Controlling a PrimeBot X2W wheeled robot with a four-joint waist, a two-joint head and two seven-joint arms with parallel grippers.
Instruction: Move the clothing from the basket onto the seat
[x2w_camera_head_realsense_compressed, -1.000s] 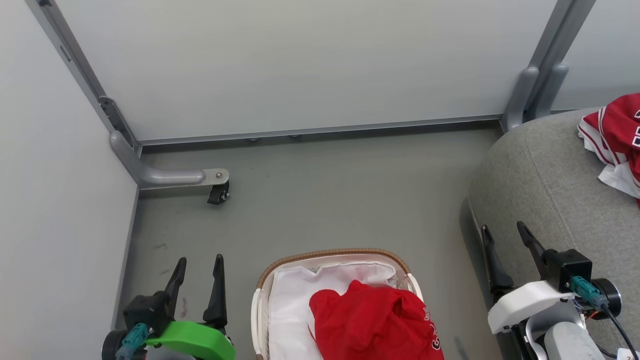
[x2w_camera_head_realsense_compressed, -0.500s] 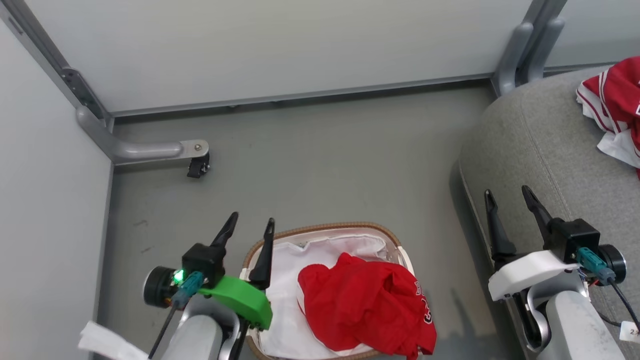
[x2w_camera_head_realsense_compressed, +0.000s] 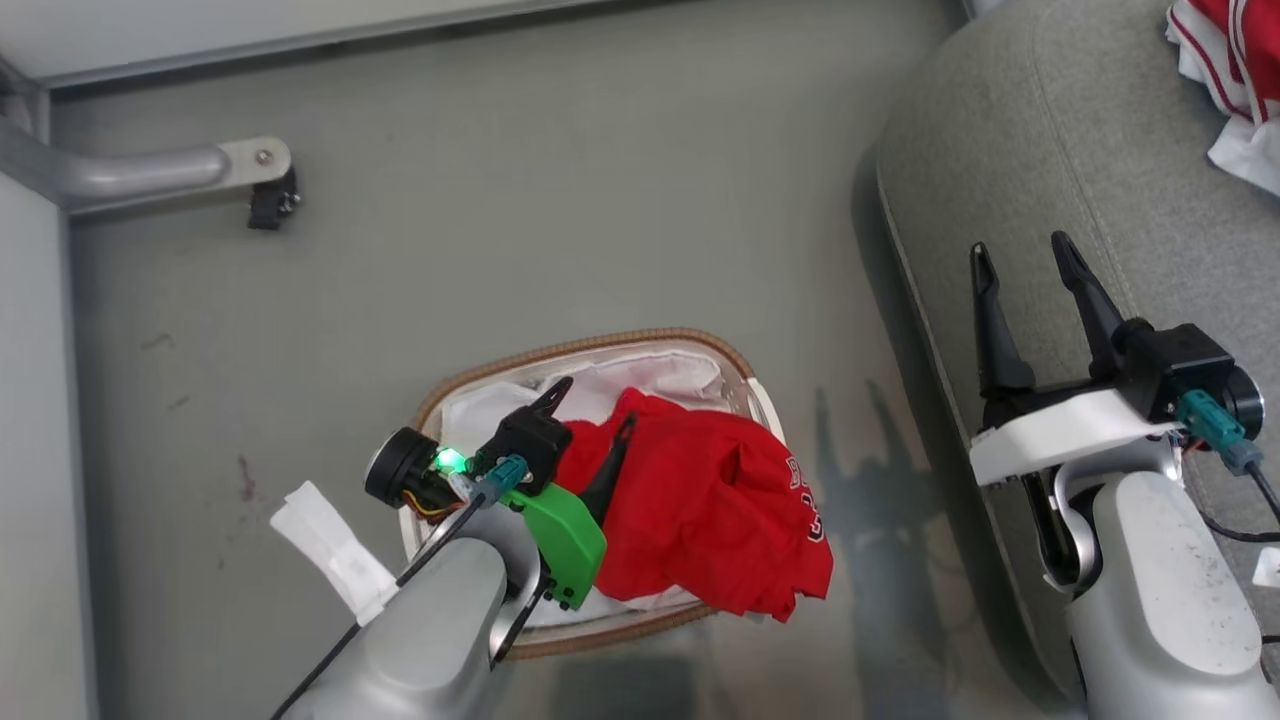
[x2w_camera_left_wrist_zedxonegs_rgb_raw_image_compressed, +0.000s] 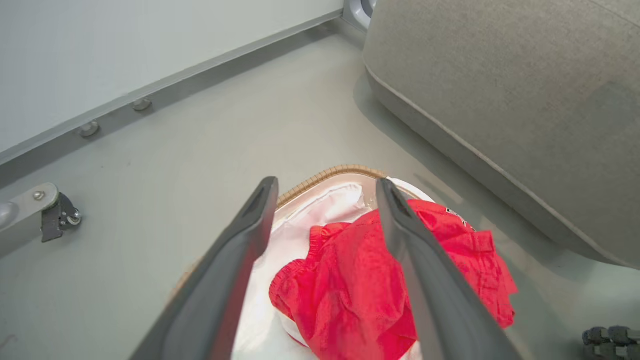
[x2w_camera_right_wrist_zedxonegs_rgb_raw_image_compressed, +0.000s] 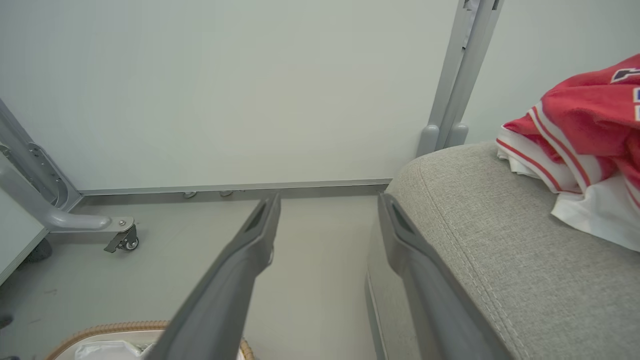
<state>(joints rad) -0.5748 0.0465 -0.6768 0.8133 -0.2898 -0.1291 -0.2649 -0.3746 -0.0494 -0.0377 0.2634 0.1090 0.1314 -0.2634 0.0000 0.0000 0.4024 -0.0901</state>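
Observation:
A crumpled red garment (x2w_camera_head_realsense_compressed: 700, 500) lies in the white basket with the brown woven rim (x2w_camera_head_realsense_compressed: 560, 345), spilling over its right edge. My left gripper (x2w_camera_head_realsense_compressed: 597, 403) hangs open over the basket, one finger above the white liner and one above the red cloth. In the left wrist view the garment (x2w_camera_left_wrist_zedxonegs_rgb_raw_image_compressed: 350, 270) sits between and below the open fingers of my left gripper (x2w_camera_left_wrist_zedxonegs_rgb_raw_image_compressed: 326, 182). My right gripper (x2w_camera_head_realsense_compressed: 1019, 247) stands open and empty over the rounded edge of the grey seat (x2w_camera_head_realsense_compressed: 1100, 150). A second red garment with striped trim (x2w_camera_head_realsense_compressed: 1230, 50) lies on the seat, also seen in the right wrist view (x2w_camera_right_wrist_zedxonegs_rgb_raw_image_compressed: 590, 120).
The basket stands on a grey floor (x2w_camera_head_realsense_compressed: 550, 200) left of the seat. A partition foot with a black castor (x2w_camera_head_realsense_compressed: 270, 200) juts out at the upper left. Pale wall panels (x2w_camera_right_wrist_zedxonegs_rgb_raw_image_compressed: 250, 90) close off the far side. The basket's rim (x2w_camera_right_wrist_zedxonegs_rgb_raw_image_compressed: 115, 330) shows low in the right wrist view.
The head camera has tipped downward, shifting the whole picture. My left gripper has swung from beside the basket to over it, above the red garment. Both grippers stay open.

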